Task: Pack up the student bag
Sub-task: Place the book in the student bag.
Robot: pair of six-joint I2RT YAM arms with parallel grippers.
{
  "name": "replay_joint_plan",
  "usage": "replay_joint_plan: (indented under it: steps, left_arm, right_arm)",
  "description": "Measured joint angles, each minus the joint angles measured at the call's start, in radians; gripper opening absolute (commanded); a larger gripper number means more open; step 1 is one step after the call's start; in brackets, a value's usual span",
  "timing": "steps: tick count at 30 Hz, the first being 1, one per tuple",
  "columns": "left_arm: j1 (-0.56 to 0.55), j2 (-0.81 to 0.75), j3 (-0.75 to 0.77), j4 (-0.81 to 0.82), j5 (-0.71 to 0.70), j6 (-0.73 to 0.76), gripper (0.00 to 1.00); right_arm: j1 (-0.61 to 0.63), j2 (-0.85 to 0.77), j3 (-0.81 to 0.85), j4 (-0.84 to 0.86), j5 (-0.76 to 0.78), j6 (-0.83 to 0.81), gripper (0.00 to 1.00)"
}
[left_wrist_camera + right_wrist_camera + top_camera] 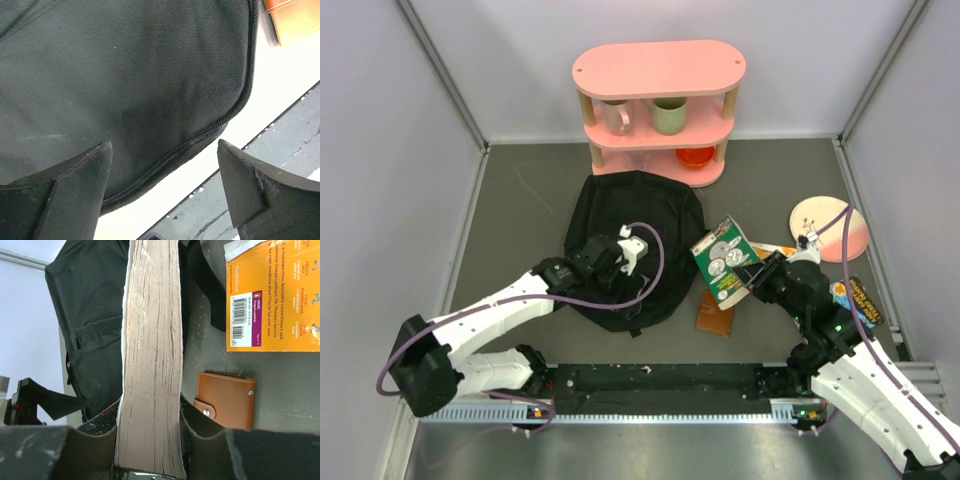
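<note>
On the left of the worktop, what is there?
— The left arm reaches in over the bag (635, 215), a big black backpack lying flat, centre-left, in front of a pink shelf (658, 70). The left end effector (608, 256) hovers over the bag's near part, fingers wide apart, holding nothing.

Is the bag open?
— Yes, where the left wrist view looks: the zip (200, 137) along that edge appears undone. Other openings I cannot judge.

And moving right?
— Just right of the bag, the right end effector (756, 278) is clamped on a book (725, 260) with a green cover, tilted and seemingly lifted. Just beside it, nearer the arms, lies a brown wallet (714, 318), close to the bag but apart. An orange book (275, 295) lies near the wallet. Further right come a pink plate (830, 228) and another paperback (860, 300) by the right arm.

How far along is the packing?
— Early, by my reading. Nothing shows inside the bag, and several loose items lie outside. One book is gripped and ready. The bag likely needs its flap lifted, then the book, wallet and the rest go in.
</note>
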Motion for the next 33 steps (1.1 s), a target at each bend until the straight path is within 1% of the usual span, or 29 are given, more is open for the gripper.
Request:
replay_joint_plan:
  steps: [4, 5, 7, 8, 10, 15, 16, 18, 19, 26, 33]
  left_arm:
    - [0.000, 0.069, 0.016, -0.005, 0.021, 0.023, 0.68]
    - [0.000, 0.084, 0.020, -0.005, 0.024, 0.026, 0.61]
    - [0.000, 0.103, 0.026, -0.005, 0.031, 0.030, 0.53]
    - [0.000, 0.107, 0.028, -0.005, 0.035, 0.032, 0.44]
    - [0.000, 0.109, 0.034, 0.000, 0.045, 0.035, 0.34]
    - [0.000, 0.109, 0.054, 0.004, 0.050, 0.033, 0.20]
    - [0.000, 0.109, 0.056, 0.005, 0.051, 0.033, 0.12]
    - [0.000, 0.109, 0.061, 0.006, 0.054, 0.030, 0.05]
    - [0.000, 0.108, 0.063, 0.010, 0.055, 0.029, 0.00]
    - [0.001, 0.092, 0.071, 0.026, 0.049, 0.005, 0.00]
    - [0.001, 0.064, 0.143, 0.042, 0.019, -0.079, 0.00]
  right_arm:
    - [0.000, 0.000, 0.000, -0.003, -0.003, 0.000, 0.00]
    - [0.000, 0.000, 0.000, -0.005, -0.004, 0.000, 0.00]
    - [0.000, 0.000, 0.000, -0.008, -0.006, 0.000, 0.00]
    - [0.000, 0.000, 0.000, -0.009, -0.007, -0.001, 0.00]
    - [0.000, 0.000, 0.000, -0.009, -0.010, -0.001, 0.00]
    - [0.000, 0.000, 0.000, -0.012, -0.014, -0.002, 0.00]
    - [0.000, 0.000, 0.000, -0.014, -0.015, -0.005, 0.00]
    - [0.000, 0.001, 0.000, -0.017, -0.018, -0.008, 0.00]
    - [0.000, 0.002, 0.000, -0.019, -0.020, -0.008, 0.00]
    - [0.000, 0.005, 0.005, -0.029, -0.022, -0.024, 0.00]
    - [-0.001, -0.042, 0.100, -0.145, 0.022, -0.087, 0.00]
